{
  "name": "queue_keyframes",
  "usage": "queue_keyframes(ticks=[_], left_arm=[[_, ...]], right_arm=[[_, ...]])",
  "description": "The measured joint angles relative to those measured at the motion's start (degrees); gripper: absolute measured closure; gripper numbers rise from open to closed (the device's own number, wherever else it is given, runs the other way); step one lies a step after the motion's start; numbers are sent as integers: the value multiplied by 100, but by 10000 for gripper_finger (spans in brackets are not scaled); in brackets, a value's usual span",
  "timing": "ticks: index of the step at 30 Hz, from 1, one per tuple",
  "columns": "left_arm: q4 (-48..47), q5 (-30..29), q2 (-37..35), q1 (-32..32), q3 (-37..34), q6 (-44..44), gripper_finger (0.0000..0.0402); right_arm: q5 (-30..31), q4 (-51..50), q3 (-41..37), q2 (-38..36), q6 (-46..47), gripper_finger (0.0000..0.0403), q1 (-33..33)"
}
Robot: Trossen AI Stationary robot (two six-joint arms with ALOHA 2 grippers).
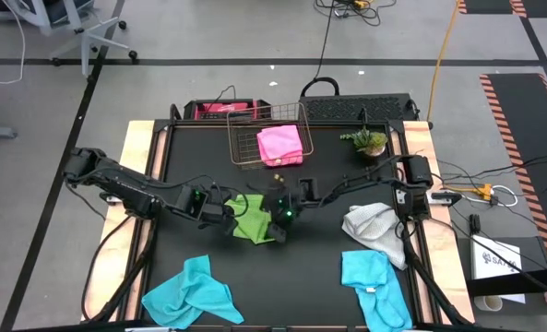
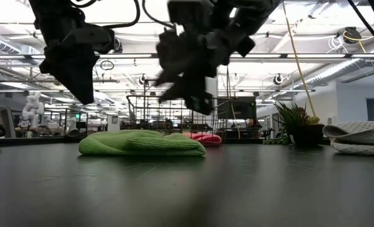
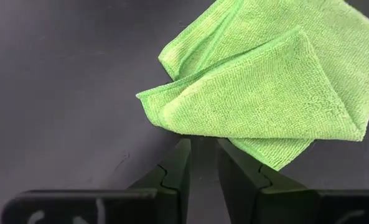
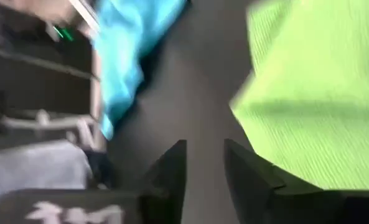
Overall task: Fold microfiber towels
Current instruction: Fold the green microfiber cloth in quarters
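At table centre, folded lime green towel [image 1: 252,219] lying flat, corner toward left gripper [image 3: 200,163]

Even, bright light is cast from ceiling strips [image 2: 338,60], blown out to glare in the low view. Heavy motion blur is seen across the right wrist view. The green towel [image 3: 265,87] is rendered sharply only in the left wrist view.

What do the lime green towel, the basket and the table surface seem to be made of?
Lime green towel: soft knitted microfiber, matte; fine ribbed loops show on it in the left wrist view, and it folds limply.
Basket: thin metal wire with a coppery tint, seemingly coated; an open grid shows.
Table surface: a dark, smooth sheet, perhaps a rubber or plastic mat; it shows faint scratches and a dull sheen.
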Motion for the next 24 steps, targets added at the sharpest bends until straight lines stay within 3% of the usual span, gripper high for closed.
queue_keyframes(ticks=[4, 7, 11, 24], left_arm=[[189, -100, 0, 5, 0, -14, 321], [301, -156, 0, 7, 0, -38, 321], [435, -271, 0, 35, 0, -82, 321], [584, -477, 0, 288, 0, -495, 321]], right_arm=[[503, -883, -7, -3, -423, 363, 85], [875, -995, -7, -2, -550, 395, 86], [1201, -843, -7, -2, -575, 396, 71], [1215, -578, -4, -2, -817, 402, 60]])
